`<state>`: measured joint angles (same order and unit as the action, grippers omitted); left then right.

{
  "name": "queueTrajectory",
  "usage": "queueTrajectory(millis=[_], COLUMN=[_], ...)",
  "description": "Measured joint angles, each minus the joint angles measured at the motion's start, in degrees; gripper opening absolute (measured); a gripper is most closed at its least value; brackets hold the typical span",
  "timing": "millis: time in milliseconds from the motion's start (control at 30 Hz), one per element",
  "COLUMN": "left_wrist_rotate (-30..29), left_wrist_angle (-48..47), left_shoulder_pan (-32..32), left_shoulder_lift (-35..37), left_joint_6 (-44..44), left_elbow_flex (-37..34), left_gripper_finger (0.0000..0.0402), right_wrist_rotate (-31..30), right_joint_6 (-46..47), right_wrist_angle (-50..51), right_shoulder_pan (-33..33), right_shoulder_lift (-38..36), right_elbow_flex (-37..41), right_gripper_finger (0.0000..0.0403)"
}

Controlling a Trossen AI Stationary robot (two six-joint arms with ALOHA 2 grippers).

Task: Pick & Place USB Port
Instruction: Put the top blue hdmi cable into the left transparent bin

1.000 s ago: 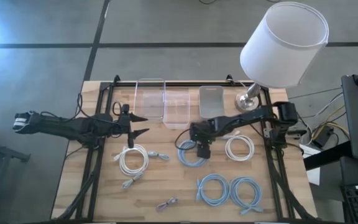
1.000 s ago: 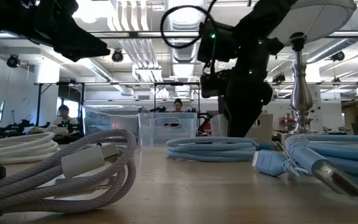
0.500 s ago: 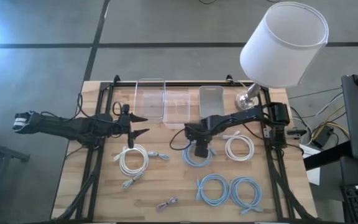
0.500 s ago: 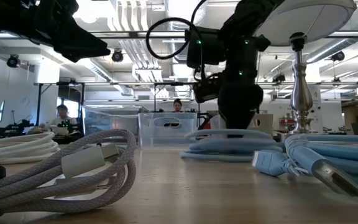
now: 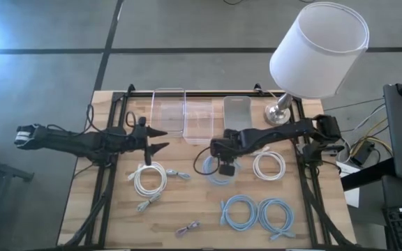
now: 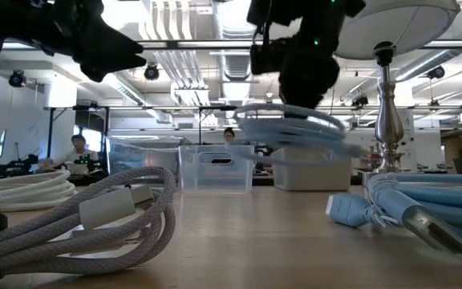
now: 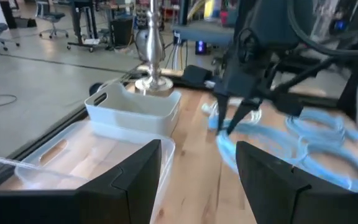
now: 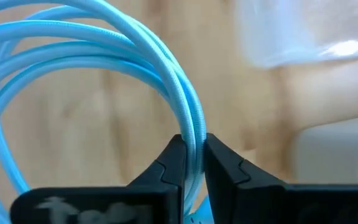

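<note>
My right gripper (image 5: 224, 167) is shut on a light-blue coiled USB cable (image 5: 218, 174) above the middle of the table. In the low view the coil (image 6: 291, 128) hangs under the gripper, clear of the wood. In the right wrist view its loops (image 8: 73, 68) spread away from the fingers. My left gripper (image 5: 160, 139) is open and empty at the table's left, in front of the clear trays. Its own view (image 7: 199, 174) looks toward the right arm and the blue coil (image 7: 229, 146). My right gripper pinches a bundle of strands at the coil's rim (image 8: 190, 127) between its two fingers. The fingers come from above, pointing down, and lie across the strands. The coil hangs roughly level below the fingers, lifted clear of the table.
Two clear trays (image 5: 168, 115) (image 5: 199, 118), a white bin (image 5: 237, 111) and a lamp base (image 5: 279, 115) stand along the far edge. White coils (image 5: 150, 178) (image 5: 269, 166), two blue coils (image 5: 239, 211) (image 5: 276, 215) and a small lilac cable (image 5: 187, 228) lie on the wood.
My right gripper has gone down onto the blue coil and then risen with it. The coil lay flat on the table a second ago and now hangs clear of it, roughly level.
</note>
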<state>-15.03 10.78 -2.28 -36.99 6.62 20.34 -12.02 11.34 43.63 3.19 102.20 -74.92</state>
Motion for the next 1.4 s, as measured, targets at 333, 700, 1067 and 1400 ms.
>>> queueTrajectory(millis=[333,700,1067,1400], left_wrist_rotate=[0.19,0.98,0.87,-0.96], left_wrist_angle=[12.47,12.72,9.66,3.41], left_shoulder_pan=[0.00,0.00,0.00,0.04], left_shoulder_lift=[-9.61,-23.82,-31.92,-38.49], left_joint_6=[10.00,21.97,22.02,21.14], left_elbow_flex=[0.00,6.87,13.93,19.05], left_gripper_finger=[0.0213,0.0213,0.0213,0.0213], right_wrist_rotate=[-7.64,-20.90,-21.47,-21.56], right_joint_6=[-9.51,-23.18,-28.40,-29.67], right_wrist_angle=[-8.82,-17.60,-22.26,-22.90], right_shoulder_pan=[0.71,1.57,1.70,2.45], right_shoulder_lift=[0.19,0.17,0.17,0.17], right_elbow_flex=[-0.81,-0.81,-0.81,-0.76], right_gripper_finger=[0.0039,0.0039,0.0039,0.0039])
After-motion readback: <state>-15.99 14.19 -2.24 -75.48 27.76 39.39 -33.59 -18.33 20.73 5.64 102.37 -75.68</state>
